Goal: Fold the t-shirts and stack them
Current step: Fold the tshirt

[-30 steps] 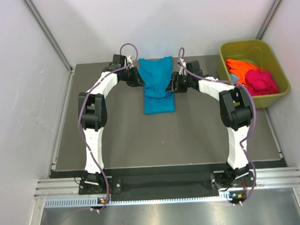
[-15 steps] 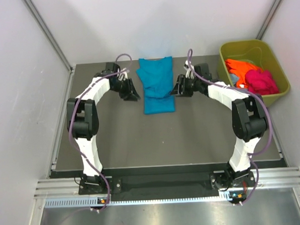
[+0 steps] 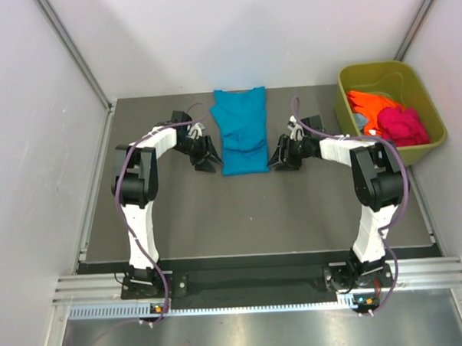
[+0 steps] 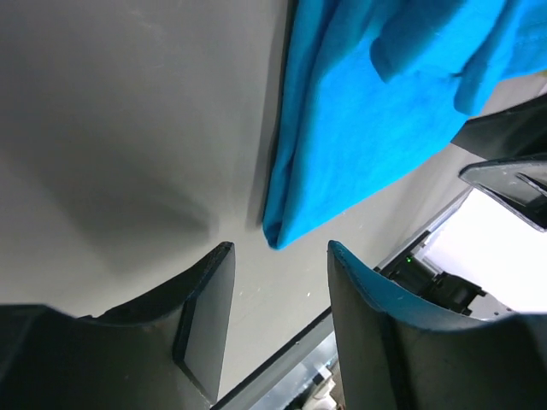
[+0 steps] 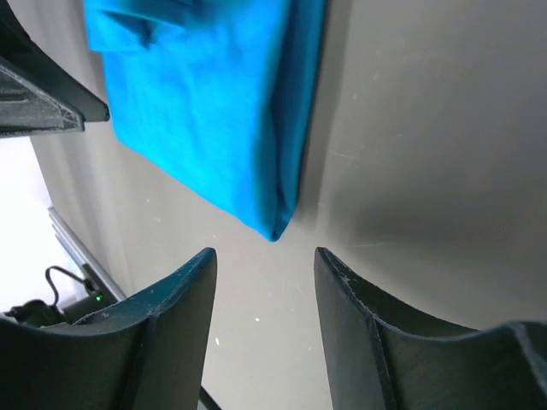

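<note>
Dark table (image 3: 187,213). Left gripper (image 3: 207,161) sat just left of teal t-shirt (image 3: 241,130), jaws apart, empty. Teal t-shirt lay folded into narrow strip. Right gripper (image 3: 279,158) sat just right, parted, empty. Far right, orange t-shirt (image 3: 370,104) and pink t-shirt (image 3: 402,126) lay crumpled in tub (image 3: 435,143); likely early stage.

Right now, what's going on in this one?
A teal t-shirt lies folded into a narrow strip on the table. The left gripper and right gripper sit beside its near end, one on each side, both open and empty. An orange t-shirt and pink t-shirt wait bunched in the green tub.
</note>
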Controlling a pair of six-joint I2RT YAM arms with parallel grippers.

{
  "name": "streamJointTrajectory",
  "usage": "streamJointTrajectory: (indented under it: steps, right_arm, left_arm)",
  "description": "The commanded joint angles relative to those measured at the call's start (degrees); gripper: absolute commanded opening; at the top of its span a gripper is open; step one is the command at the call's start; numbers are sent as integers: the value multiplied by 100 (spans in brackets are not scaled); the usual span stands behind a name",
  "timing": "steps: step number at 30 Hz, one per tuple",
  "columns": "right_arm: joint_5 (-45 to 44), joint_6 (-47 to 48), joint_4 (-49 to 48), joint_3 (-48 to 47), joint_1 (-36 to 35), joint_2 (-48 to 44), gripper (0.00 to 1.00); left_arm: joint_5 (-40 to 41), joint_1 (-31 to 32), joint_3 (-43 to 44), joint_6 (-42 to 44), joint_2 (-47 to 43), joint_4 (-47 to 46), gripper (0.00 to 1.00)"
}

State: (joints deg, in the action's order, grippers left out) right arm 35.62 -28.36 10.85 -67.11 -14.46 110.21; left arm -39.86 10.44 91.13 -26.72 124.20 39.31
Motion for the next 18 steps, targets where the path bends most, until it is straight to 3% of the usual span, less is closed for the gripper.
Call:
streamJointTrajectory:
  steps: [1,15,18]
  right_arm:
    - [156,-135,-311,31,-4,228,49]
    - [147,-240,-584,-83,-206,633,49]
    - [165,-258,-628,-109,-250,694,41]
  left_arm:
    - [-294,134,-34,-158,156,-345,52]
    - [-295,433,-16,-307,500,-556,53]
    - [-295,433,-43,-308,482,-538,49]
